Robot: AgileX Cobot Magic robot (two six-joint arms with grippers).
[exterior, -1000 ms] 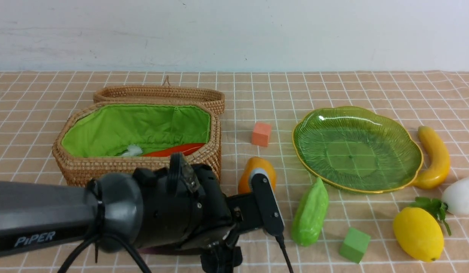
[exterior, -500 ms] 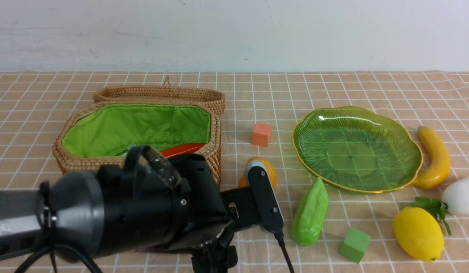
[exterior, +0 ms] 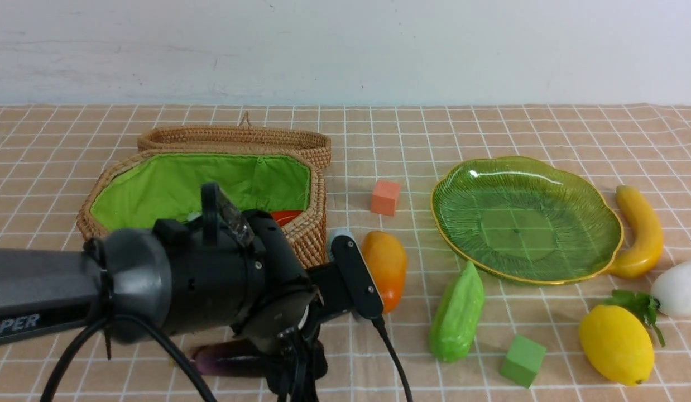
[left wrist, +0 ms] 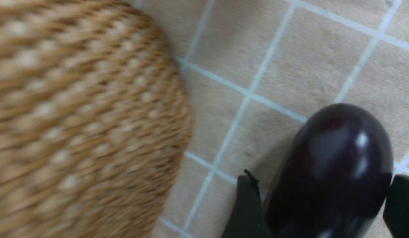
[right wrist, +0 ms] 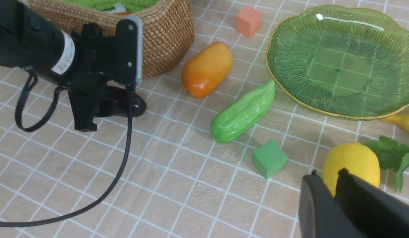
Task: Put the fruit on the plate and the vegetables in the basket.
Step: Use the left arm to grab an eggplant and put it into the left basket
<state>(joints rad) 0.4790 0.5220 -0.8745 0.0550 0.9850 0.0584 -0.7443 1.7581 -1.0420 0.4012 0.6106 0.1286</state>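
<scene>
Left gripper [left wrist: 323, 211] mostly open, closing around eggplant [left wrist: 336, 155], just beside basket [left wrist: 75, 115] wall. Risk: glossy skin slips mid-lift; long body clips basket rim if lift shallow.

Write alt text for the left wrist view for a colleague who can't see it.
A glossy dark purple eggplant lies between the two black fingers of the left gripper, over a tan checked tablecloth. The blurred woven wall of the wicker basket fills the other side of the picture, apart from the eggplant.
</scene>
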